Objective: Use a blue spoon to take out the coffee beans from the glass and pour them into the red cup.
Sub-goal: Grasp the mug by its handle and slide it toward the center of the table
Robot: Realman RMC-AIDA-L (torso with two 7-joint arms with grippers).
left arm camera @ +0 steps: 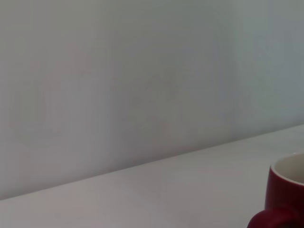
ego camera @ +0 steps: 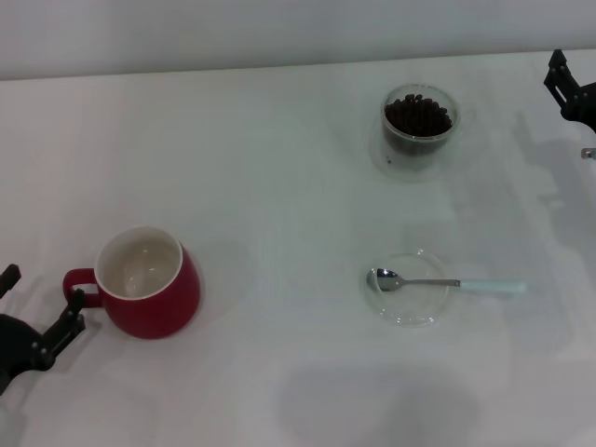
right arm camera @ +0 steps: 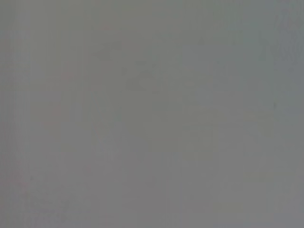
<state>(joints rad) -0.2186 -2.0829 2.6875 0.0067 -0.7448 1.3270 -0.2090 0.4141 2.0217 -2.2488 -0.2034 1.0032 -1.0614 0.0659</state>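
The red cup (ego camera: 149, 284) stands upright at the left front of the white table, white inside and empty, its loop handle pointing toward my left gripper (ego camera: 41, 296). That gripper is open, with one finger (ego camera: 74, 305) just beside the handle. The cup's edge also shows in the left wrist view (left arm camera: 286, 190). The glass (ego camera: 419, 123), filled with dark coffee beans (ego camera: 418, 114), stands at the back right. The blue spoon (ego camera: 447, 283) lies flat in front of it, its metal bowl over a clear saucer and its pale handle pointing right. My right gripper (ego camera: 570, 86) is at the far right edge, away from everything.
The shallow clear glass saucer (ego camera: 414, 312) lies under the spoon's bowl. The white table (ego camera: 279, 186) runs to a pale wall at the back. The right wrist view shows only plain grey.
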